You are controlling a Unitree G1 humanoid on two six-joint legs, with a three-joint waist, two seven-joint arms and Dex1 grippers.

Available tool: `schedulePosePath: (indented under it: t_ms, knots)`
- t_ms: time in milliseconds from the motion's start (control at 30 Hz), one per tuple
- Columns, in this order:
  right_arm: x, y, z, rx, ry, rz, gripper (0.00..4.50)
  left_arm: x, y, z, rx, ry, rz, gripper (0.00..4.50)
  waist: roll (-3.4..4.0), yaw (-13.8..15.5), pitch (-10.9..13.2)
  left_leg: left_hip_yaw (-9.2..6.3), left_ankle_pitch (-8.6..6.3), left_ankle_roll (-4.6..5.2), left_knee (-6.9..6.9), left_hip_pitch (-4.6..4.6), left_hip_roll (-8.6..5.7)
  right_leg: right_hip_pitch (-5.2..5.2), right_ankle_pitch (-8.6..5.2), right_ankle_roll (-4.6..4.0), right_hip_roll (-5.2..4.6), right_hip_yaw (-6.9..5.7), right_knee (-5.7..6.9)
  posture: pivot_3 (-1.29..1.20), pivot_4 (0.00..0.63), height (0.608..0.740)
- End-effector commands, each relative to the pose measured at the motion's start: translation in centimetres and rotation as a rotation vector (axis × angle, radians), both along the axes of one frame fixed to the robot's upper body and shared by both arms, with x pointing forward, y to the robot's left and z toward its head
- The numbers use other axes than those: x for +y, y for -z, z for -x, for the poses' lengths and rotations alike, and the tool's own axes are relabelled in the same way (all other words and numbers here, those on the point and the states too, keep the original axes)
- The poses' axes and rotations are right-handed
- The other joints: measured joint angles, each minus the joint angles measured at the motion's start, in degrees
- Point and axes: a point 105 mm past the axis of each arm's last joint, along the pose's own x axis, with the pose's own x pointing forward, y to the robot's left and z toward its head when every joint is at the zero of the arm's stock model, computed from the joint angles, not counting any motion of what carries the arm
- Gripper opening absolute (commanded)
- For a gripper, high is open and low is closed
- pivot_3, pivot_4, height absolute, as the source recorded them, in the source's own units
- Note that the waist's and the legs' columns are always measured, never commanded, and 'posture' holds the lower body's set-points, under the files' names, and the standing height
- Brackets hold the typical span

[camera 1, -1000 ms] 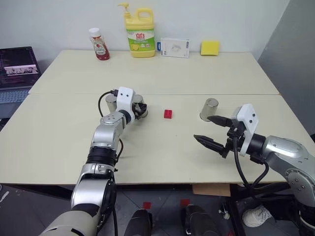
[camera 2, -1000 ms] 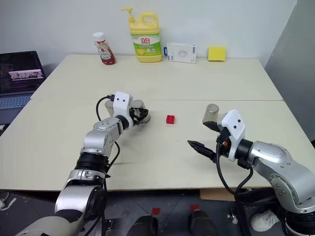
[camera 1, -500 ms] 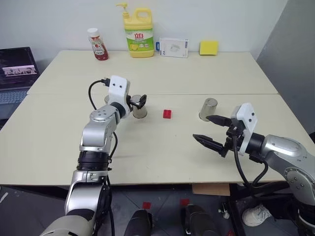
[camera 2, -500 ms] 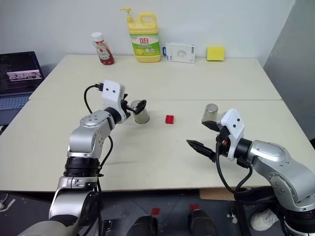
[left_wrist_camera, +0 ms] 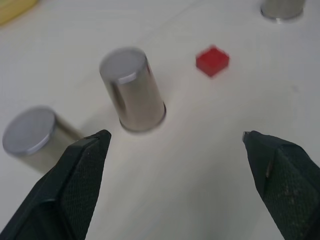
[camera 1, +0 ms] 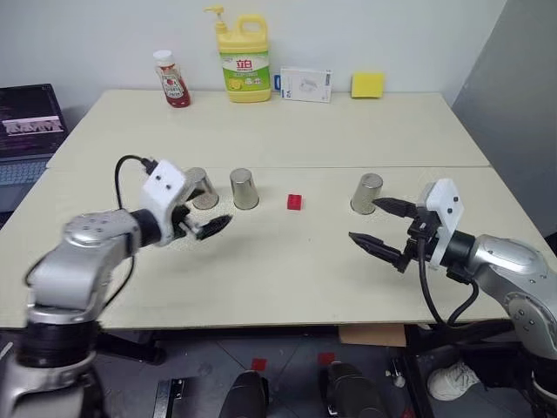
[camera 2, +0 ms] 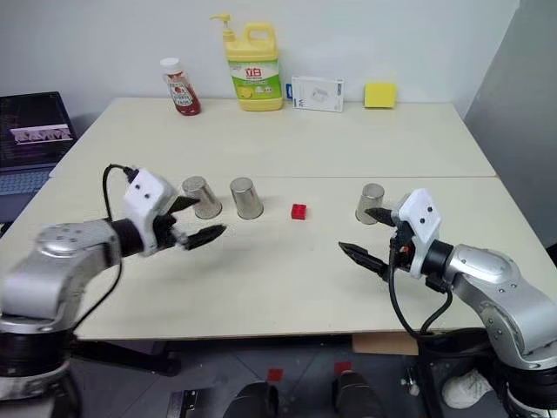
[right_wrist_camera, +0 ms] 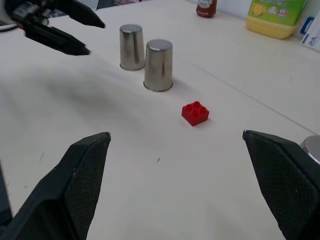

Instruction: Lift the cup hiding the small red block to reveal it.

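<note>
Three plain silver-grey steel cups point(camera 1: 244, 189) are seen on a pale cream table point(camera 1: 261, 261). The small red block point(camera 1: 295, 202) is bright red, studded on top. A yellow bottle point(camera 1: 246, 58), a red-filled, white-capped sauce bottle point(camera 1: 173, 80), a white box point(camera 1: 305, 84) and a yellow sponge point(camera 1: 367, 84) are seen.

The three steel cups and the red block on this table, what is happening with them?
The small red block lies uncovered on the table, touching none of the cups. Two cups stand upside down side by side to its left; a third stands to its right. The left tool hangs open in front of the left pair, holding nothing. The right tool is open near the third cup, also empty.
</note>
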Motion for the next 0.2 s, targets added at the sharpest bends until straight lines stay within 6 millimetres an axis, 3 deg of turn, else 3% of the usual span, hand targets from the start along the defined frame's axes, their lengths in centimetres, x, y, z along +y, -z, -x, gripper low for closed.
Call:
schedulePosePath:
  t_ms: [33,200]
  knots:
    - [-1.05,-1.09,-0.18,-0.010,-0.028,-0.018,4.50,0.64,-1.96,1.18,-0.005,0.071,0.006,4.49,0.00,0.3,0.0,-0.01,0.00,0.00,0.00,0.00,-0.01,0.01,0.00,0.00,-0.01,-0.01,0.00,0.00,0.150,0.740]
    - [-1.75,-0.85,-0.50,-0.005,-0.037,-0.001,4.50,0.73,-2.32,1.60,0.007,0.104,0.021,4.49,0.00,0.3,0.0,0.03,0.00,0.00,-0.01,0.00,0.00,0.01,0.00,0.00,-0.01,0.01,-0.03,0.00,0.150,0.740]
